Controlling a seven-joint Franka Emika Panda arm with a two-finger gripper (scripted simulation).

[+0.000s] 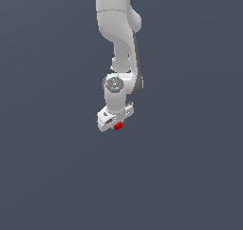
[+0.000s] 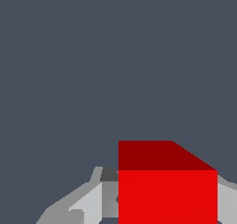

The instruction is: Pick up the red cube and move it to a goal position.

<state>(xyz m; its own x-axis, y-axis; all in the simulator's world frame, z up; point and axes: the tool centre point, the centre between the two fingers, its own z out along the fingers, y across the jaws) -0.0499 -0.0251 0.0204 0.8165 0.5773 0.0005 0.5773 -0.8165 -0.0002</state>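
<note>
The red cube is a tiny bright red block right under the white gripper, below the middle of the exterior view. In the wrist view the red cube looks large and sits between the two grey fingers, which lie against both of its sides. The gripper is shut on the cube. The fingertips are hidden behind the hand in the exterior view. I cannot tell how high the cube is above the floor. No goal marker shows in either view.
The white arm comes down from the top of the exterior view. A flat, plain dark grey-blue surface surrounds it on all sides, with no other objects in view.
</note>
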